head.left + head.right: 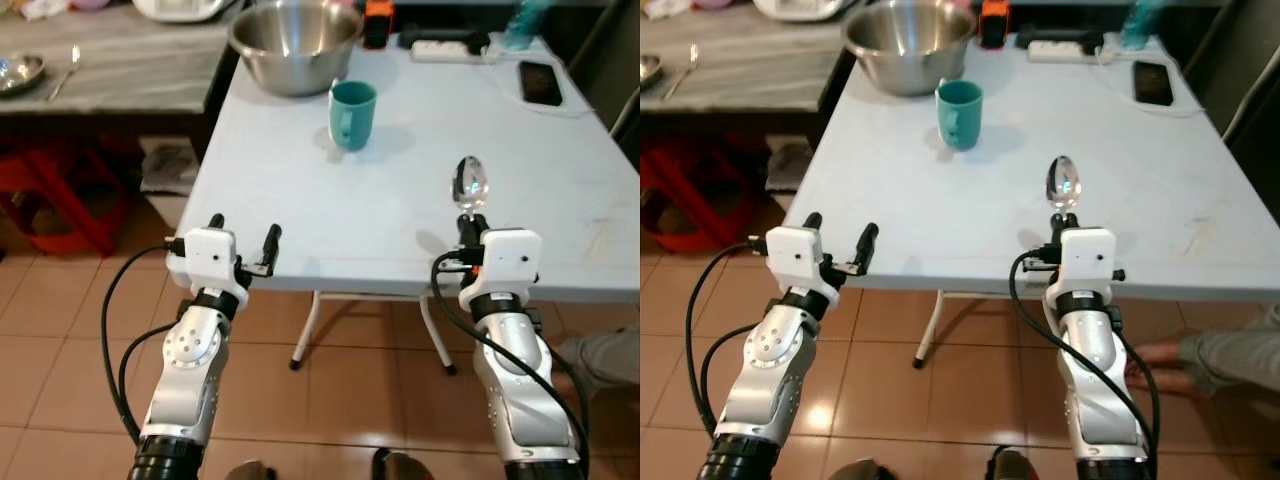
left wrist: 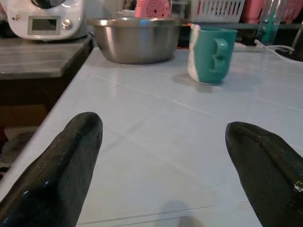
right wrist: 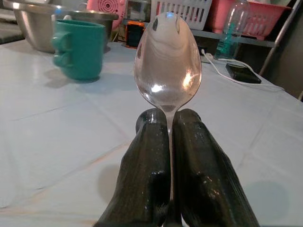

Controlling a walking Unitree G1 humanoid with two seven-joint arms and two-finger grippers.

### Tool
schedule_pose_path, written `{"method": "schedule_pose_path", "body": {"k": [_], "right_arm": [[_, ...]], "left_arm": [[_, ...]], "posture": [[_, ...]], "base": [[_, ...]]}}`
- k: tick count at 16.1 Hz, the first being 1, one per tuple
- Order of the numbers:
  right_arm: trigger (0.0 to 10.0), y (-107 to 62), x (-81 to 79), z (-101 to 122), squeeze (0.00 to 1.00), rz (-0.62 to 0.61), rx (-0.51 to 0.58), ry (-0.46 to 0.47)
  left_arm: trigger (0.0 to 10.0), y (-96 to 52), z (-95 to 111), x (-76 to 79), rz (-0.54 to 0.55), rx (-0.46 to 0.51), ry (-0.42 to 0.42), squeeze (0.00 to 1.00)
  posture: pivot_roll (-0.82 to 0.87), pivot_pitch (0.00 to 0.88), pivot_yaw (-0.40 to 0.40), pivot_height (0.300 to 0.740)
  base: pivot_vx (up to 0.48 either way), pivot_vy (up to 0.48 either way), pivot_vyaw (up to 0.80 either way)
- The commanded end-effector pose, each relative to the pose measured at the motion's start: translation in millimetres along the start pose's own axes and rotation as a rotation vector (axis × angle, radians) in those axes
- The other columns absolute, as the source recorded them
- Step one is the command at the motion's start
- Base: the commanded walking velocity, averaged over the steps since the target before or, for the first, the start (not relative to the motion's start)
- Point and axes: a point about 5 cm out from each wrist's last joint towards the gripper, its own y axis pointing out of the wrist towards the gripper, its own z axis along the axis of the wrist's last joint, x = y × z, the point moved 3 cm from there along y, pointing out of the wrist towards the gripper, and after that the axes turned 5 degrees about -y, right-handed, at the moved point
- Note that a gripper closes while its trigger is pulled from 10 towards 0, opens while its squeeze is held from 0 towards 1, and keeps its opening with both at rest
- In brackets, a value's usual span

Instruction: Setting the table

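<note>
The spoon's [image 3: 167,64] handle is hidden between the right gripper's [image 3: 166,124] clamped fingers, bowl jutting beyond the tips; the left gripper [image 1: 244,232] gapes wide.

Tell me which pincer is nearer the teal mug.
Left, though narrowly. The left pincer hovers open at the table's near edge, short of the teal mug; the right pincer, clamping a spoon, sits farther to its right.

teal mug [image 1: 352,113], silver spoon [image 1: 470,185], pale-blue table [image 1: 300,190]
</note>
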Motion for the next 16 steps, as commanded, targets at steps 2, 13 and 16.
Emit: {"method": "schedule_pose_path", "body": {"k": [2, 13, 16], "right_arm": [[10.0, 0.3, -8.6, 6.7, 0.0, 0.02, 0.024, 0.018], [10.0, 3.0, -9.0, 5.7, 0.0, 0.024, 0.029, 0.009], [10.0, 3.8, -9.7, 5.3, 0.0, 0.03, 0.03, 0.007]], "left_arm": [[10.0, -4.6, -3.1, -11.0, 0.025, -0.016, 0.022, 0.0], [10.0, -3.2, -4.1, -6.1, 0.011, -0.013, 0.025, 0.0], [10.0, -3.0, -4.8, -5.7, 0.011, -0.015, 0.025, 0.0]], "posture": [[-0.15, 0.173, 0.058, 0.74], [-0.15, 0.168, 0.055, 0.74], [-0.14, 0.161, 0.051, 0.74]], "base": [[0.0, 0.452, 0.0], [0.0, 0.458, 0.0], [0.0, 0.461, 0.0]]}}
